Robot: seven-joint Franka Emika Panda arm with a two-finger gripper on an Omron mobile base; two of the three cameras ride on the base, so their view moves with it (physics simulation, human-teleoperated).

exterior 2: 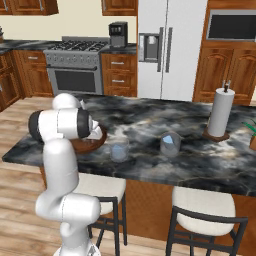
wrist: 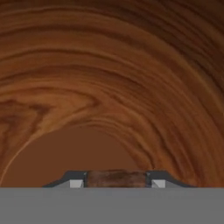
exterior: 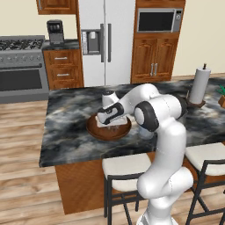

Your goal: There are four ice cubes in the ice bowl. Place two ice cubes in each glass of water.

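The fingers [wrist: 117, 183] reach down inside the ice bowl [exterior: 94, 131] to grab ice, partly closed; I cannot tell on what.

Lighting even and diffuse, bright in both base views; no single source evident. Dark marbled stone island counter [exterior: 70, 132] carries pale mottling, possibly soft glare. Faint shading under the cream-cushioned dark-framed stools [exterior 2: 205, 210]. Hand view dimmer and soft: reddish-brown wood grain of the wide round bowl [wrist: 109, 78] smeared, darkening toward the upper corners. Edges slightly jagged throughout.
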